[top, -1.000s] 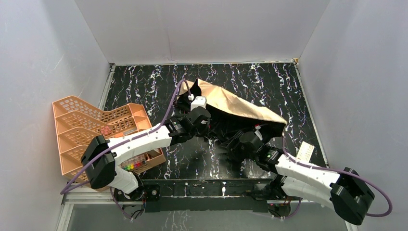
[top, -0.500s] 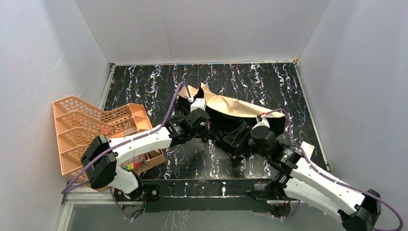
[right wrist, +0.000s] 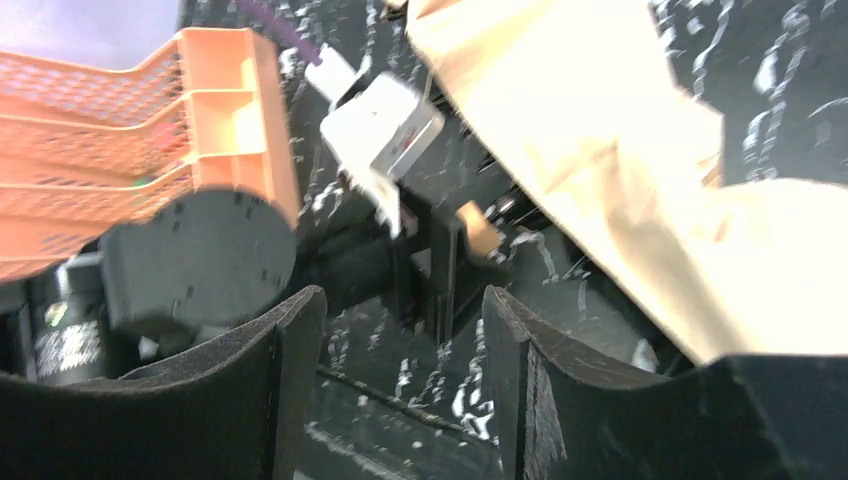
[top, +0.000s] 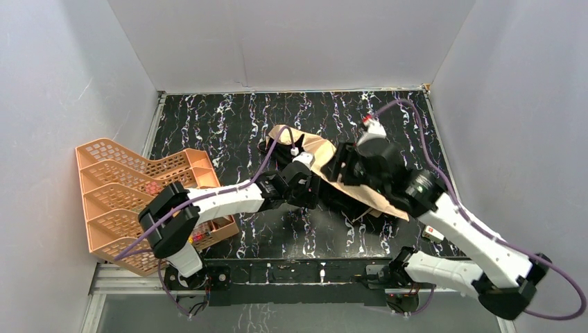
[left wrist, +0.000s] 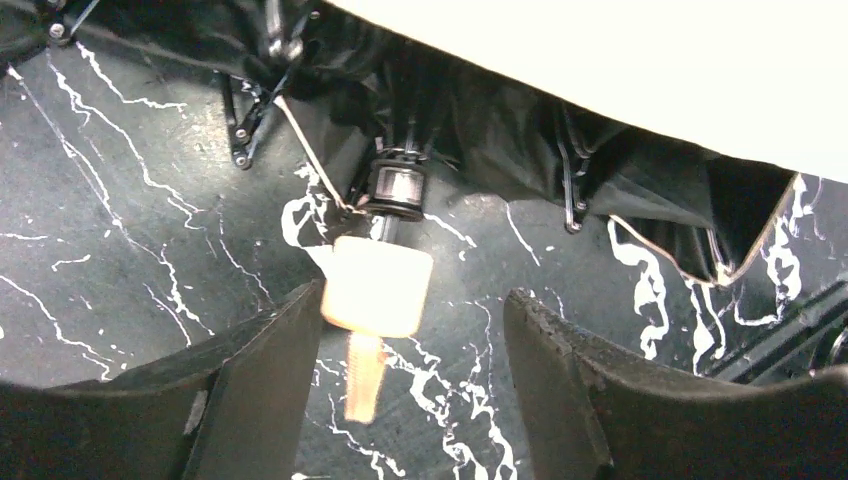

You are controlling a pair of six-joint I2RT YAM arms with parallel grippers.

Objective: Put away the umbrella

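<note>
The umbrella lies half-collapsed at mid-table, tan canopy [top: 326, 154] on top, black underside and ribs [left wrist: 500, 140] beneath. Its black shaft [left wrist: 398, 190] ends in the small tan handle [left wrist: 378, 285] with the tan strap [left wrist: 365, 375] hanging below. My left gripper [left wrist: 415, 305] is open; the handle sits between its jaws, close against the left finger. In the top view the left gripper [top: 317, 193] is in front of the canopy's near edge. My right gripper [right wrist: 403, 300] is open and empty, held above the canopy [right wrist: 600, 150] and looking down at the left wrist. In the top view the right gripper [top: 338, 166] is over the umbrella.
The orange mesh rack [top: 139, 187] stands at the left edge, with small coloured items at its near end [top: 197, 238]; it also shows in the right wrist view [right wrist: 150, 130]. A white card [top: 435, 234] lies near the right arm. Grey walls enclose three sides.
My right arm has risen from the front right and swung back over the umbrella. The canopy has dropped and shifted. My left gripper has moved right, towards the handle.
</note>
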